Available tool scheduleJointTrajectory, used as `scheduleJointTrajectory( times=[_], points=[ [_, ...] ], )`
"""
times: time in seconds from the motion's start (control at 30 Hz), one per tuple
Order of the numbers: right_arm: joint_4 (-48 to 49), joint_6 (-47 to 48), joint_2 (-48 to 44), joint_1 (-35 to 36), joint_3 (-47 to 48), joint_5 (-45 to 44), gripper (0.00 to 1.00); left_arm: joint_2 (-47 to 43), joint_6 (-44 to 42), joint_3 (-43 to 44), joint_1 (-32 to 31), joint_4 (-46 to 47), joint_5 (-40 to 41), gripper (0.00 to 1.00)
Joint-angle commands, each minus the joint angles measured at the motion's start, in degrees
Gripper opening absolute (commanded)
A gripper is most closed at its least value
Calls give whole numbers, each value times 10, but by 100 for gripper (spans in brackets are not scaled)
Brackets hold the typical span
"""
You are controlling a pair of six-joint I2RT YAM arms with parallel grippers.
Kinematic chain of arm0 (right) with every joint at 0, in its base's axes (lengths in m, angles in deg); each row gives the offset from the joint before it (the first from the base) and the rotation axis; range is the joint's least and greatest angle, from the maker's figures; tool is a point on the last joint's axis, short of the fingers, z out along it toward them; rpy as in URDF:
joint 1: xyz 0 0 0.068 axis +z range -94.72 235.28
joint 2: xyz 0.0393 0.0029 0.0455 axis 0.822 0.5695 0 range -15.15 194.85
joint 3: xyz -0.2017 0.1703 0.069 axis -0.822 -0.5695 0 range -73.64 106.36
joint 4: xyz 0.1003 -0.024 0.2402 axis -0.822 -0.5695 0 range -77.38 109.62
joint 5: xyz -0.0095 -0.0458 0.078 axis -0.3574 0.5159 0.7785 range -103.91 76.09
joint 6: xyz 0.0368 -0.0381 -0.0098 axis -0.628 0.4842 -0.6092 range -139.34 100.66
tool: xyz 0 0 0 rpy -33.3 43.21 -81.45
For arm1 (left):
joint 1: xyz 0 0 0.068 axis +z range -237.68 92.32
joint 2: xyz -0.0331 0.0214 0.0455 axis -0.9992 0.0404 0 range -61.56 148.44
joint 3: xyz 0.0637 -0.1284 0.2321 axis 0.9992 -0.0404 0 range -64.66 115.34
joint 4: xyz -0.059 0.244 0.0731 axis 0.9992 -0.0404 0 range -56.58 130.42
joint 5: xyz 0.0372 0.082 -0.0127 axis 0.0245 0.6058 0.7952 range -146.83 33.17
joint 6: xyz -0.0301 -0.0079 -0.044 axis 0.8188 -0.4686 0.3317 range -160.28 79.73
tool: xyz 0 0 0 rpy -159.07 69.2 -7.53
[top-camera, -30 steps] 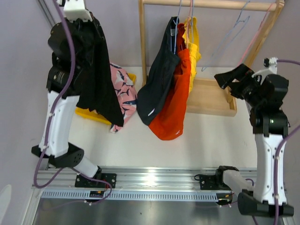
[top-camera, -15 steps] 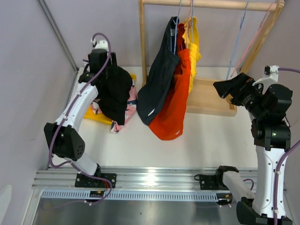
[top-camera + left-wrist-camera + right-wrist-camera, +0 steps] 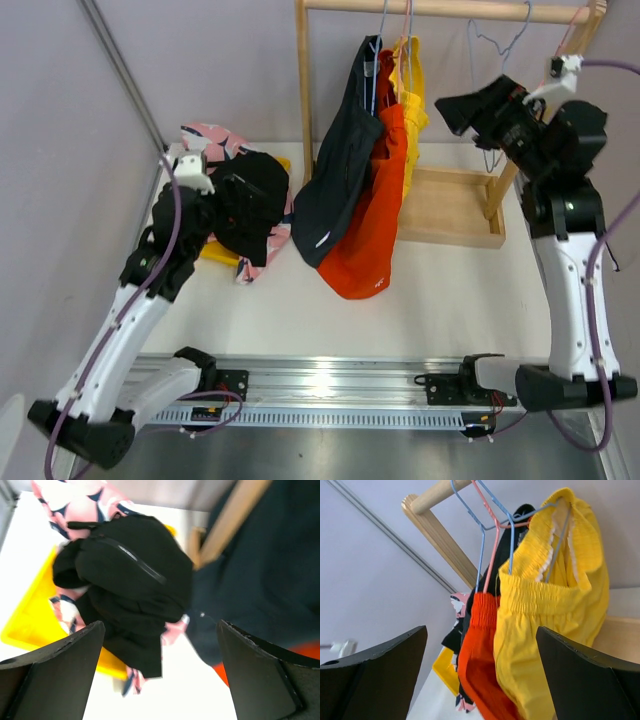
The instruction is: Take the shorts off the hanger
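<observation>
Left jaws: wide, nothing between them. In the left wrist view the two dark fingers (image 3: pixel 55 672) sit at the lower corners, with the heap of cloth ahead, toward 12 o'clock.

Heap, far left of the bench (image 3: pixel 300 300): the black shorts (image 3: pixel 130 580) lie crumpled on top, off any hanger. The pink printed shorts (image 3: pixel 75 495) are under them, sticking out at 12 o'clock and again at 6 o'clock. A yellow flat piece (image 3: pixel 30 625) lies beneath both, showing at 8 o'clock. I cannot tell whether it is a tray or cloth.

Right jaws: wide, nothing held, raised near the wooden rail (image 3: pixel 450 10). Fingers (image 3: pixel 370 675) frame the hanging garments in the right wrist view.

On the rail, seen from the top: the dark slate shorts (image 3: pixel 340 170), then the orange-red shorts (image 3: pixel 375 220) at their 3 o'clock, overlapping. The yellow shorts (image 3: pixel 555 605) come next, between the orange-red pair and my right jaws. In the right wrist view the yellow pair is on a blue hanger (image 3: pixel 480 545) and the orange-red pair on a pink hanger (image 3: pixel 492 555). The slate pair's hanger is light blue, seen from the top.

Seen from the top, the heap lies at 9 o'clock of the hanging slate pair, close beside it. Touching or not, I cannot tell.
</observation>
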Motion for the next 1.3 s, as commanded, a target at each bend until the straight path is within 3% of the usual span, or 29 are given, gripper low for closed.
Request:
scheduleJointTrajectory(
  times=[0.0,0.13,0.27,0.57,0.77,0.97,1.27],
  points=[
    [50,12,84,28,59,-40,98,-66,30,-73,-13,-69,-25,99],
    [90,16,177,49,124,-82,89,-133,26,-170,-23,-73,-28,99],
    [64,23,288,64,241,-94,82,-132,25,-154,-78,-74,11,99],
    [38,47,404,94,351,-147,73,-139,24,-154,-78,-80,5,99],
    [48,49,420,102,358,-162,46,-139,25,-158,-78,-78,-3,99],
    [39,60,426,103,380,-178,3,-139,25,-158,-78,-78,-7,99],
    [13,100,368,101,374,-218,0,-135,17,-147,-92,-69,-15,99]
  ],
)
